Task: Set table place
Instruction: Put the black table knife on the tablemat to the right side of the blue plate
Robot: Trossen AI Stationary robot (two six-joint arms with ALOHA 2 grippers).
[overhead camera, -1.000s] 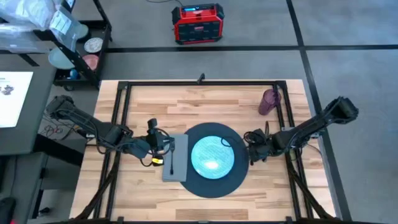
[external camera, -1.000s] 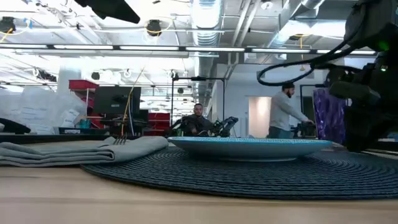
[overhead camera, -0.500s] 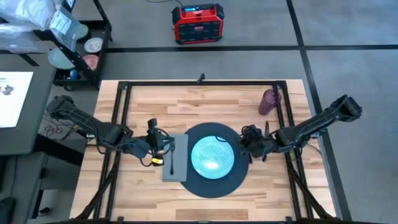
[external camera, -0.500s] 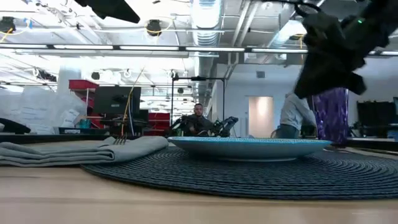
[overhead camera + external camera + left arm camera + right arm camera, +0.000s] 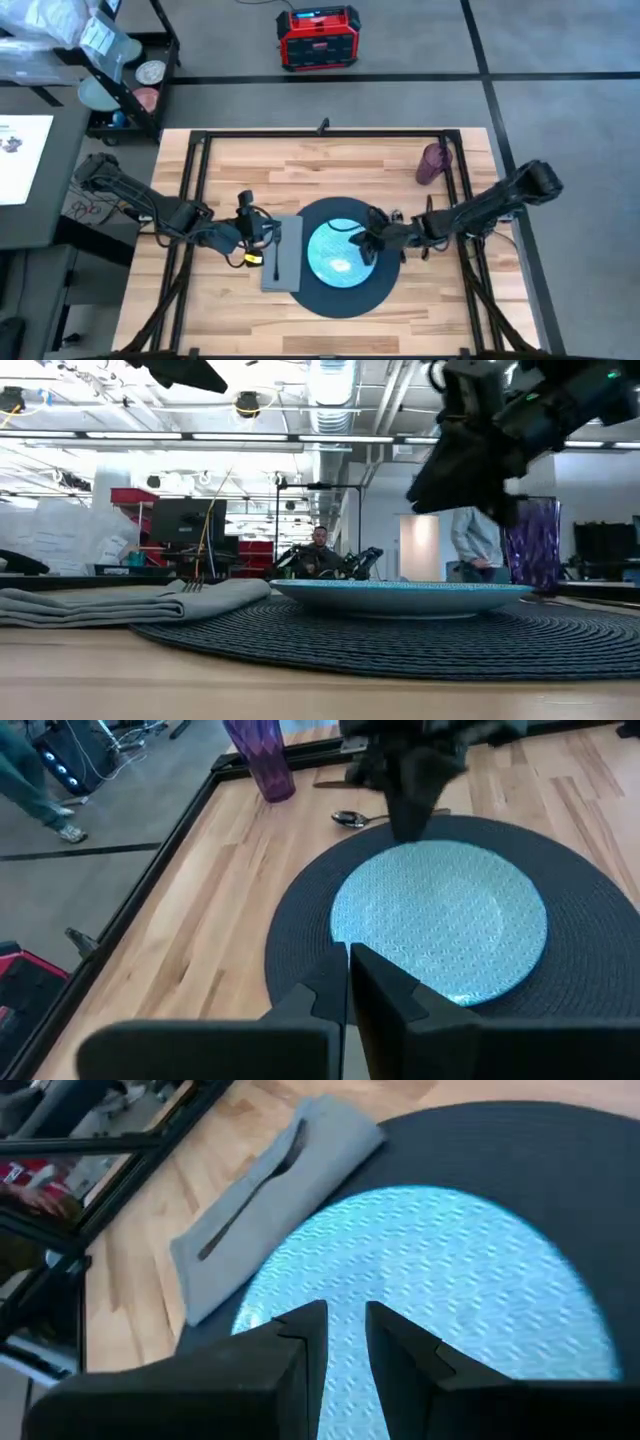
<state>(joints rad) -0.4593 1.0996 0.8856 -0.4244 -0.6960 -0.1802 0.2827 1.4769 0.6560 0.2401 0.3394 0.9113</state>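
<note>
A teal plate (image 5: 340, 252) sits in the middle of a dark round mat (image 5: 335, 298) on the wooden table (image 5: 300, 170). A grey napkin (image 5: 283, 262) lies at the mat's left side, its right edge on the mat, with a fork (image 5: 250, 1195) resting along it. A spoon (image 5: 352, 818) lies on the table just off the mat's right edge. The purple cup (image 5: 434, 162) stands at the far right. My right gripper (image 5: 366, 245) hovers open above the plate's right part, with nothing between its fingers (image 5: 300, 1342). My left gripper (image 5: 266, 232) is shut at the napkin's far left corner.
A black tube frame (image 5: 320, 134) runs around the tabletop's far and side edges. Beyond the table stand a red box (image 5: 318, 38) on the floor and a cart (image 5: 125, 75) at the far left. People show in the room behind (image 5: 318, 550).
My right gripper has risen from beside the mat's right edge and gone toward the table's left, ending above the plate's right part.
</note>
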